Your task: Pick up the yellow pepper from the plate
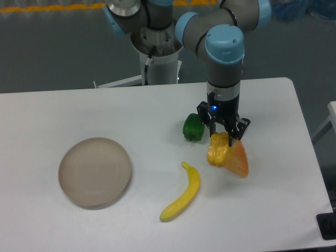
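- We take the plate (94,171) as our landmark; it sits at the left of the table (42,121) and we see nothing lying in it.
- Right of the plate, near the table's front edge, lies the banana (183,195), curved and well apart from the plate's rim.
- Further right and behind the banana, the green pepper (193,127) stands just beside the arm's wrist.
- Far right of the plate, the gripper (224,137) points down with its 2 fingers clamped on the yellow pepper (217,149), which hangs well away from the plate.
- The pepper is clear of the table.
- The orange wedge (238,159) lies on the table below the raised pepper, partly behind it.
- We judge the grasp already made and the plate already emptied, so the step in hand is the lift or carry.
- The next move calls for a firm hold; the pepper is already raised clear of the wedge and the green pepper.
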